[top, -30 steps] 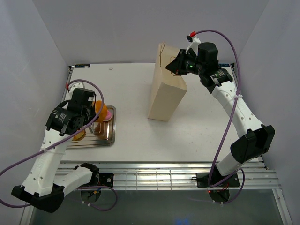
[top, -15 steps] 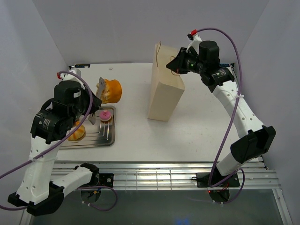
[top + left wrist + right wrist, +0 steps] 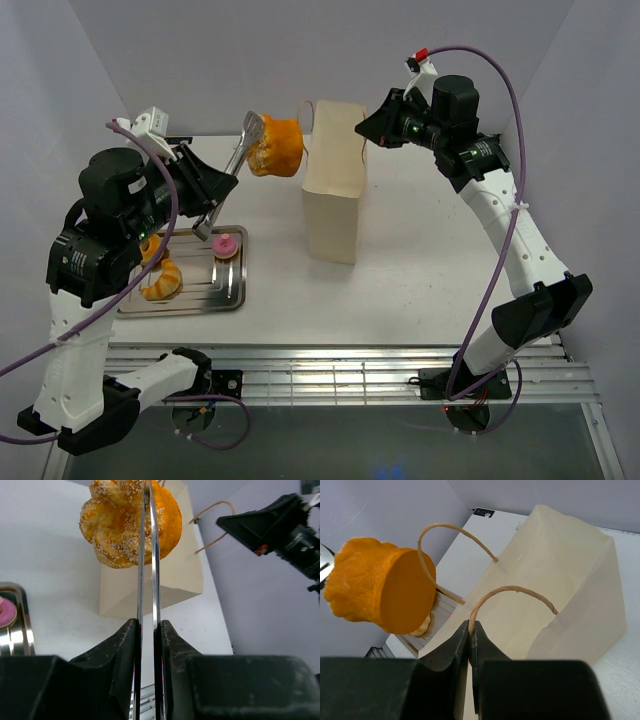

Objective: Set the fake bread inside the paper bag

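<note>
I see L jaws clenched on tongs (image 3: 155, 590) pinching the fake bread (image 3: 275, 147) mid-air just beside the paper bag (image 3: 335, 200) mouth; R jaws shut on a string handle (image 3: 515, 587), prob. to steady the bag on the counter (image 3: 420, 270) for the drop

A white table (image 3: 430, 250) carries everything. Seen from above, with the arm bases at 6 o'clock, the cream paper bag (image 3: 335, 205) stands upright on it just off the centre towards 12 o'clock. A flat silver metal tray (image 3: 212, 288) lies on the table at about 8 o'clock, near the left edge and well apart from the bag.
</note>
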Controlling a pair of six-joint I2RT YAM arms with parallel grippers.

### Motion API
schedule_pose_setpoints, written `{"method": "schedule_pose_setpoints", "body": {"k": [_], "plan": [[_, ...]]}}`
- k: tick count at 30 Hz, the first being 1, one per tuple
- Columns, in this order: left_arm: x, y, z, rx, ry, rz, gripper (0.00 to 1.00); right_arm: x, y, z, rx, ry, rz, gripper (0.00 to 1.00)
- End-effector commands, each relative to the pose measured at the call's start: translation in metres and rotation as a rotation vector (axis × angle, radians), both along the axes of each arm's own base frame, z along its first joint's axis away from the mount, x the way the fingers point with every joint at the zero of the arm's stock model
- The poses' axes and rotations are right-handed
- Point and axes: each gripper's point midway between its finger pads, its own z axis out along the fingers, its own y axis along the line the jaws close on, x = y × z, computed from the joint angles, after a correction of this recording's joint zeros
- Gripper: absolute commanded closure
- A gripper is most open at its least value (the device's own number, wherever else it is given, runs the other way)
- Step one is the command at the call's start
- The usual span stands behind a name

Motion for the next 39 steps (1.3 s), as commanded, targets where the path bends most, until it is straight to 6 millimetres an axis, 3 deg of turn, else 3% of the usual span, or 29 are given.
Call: {"method": "schedule_pose_setpoints", "body": {"k": [1,12,16,30,34,39], "plan": [[-0.009,-0.017,0.054,-0.101,-0.164,-0.104,1.0,-0.01,0.002,0.032,0.054,-0.065,0.028,0.92],[-0.019,-0.038,0.099,-0.224,-0.297,-0.226,1.0,-0.008,0.003,0.029,0.053,-0.056,0.036,0.92],[-0.019,-0.05,0.099,-0.268,-0.292,-0.287,1.0,-0.009,0.002,0.029,0.051,-0.057,0.03,0.92],[-0.004,-0.071,0.047,-0.288,-0.213,-0.364,1.0,-0.012,-0.003,0.026,0.038,-0.057,0.007,0.92],[0.001,-0.076,0.019,-0.282,-0.157,-0.374,1.0,-0.013,-0.005,0.027,0.036,-0.059,0.001,0.92],[0.002,-0.079,0.002,-0.284,-0.126,-0.389,1.0,-0.012,-0.005,0.025,0.034,-0.057,-0.002,0.92]]}}
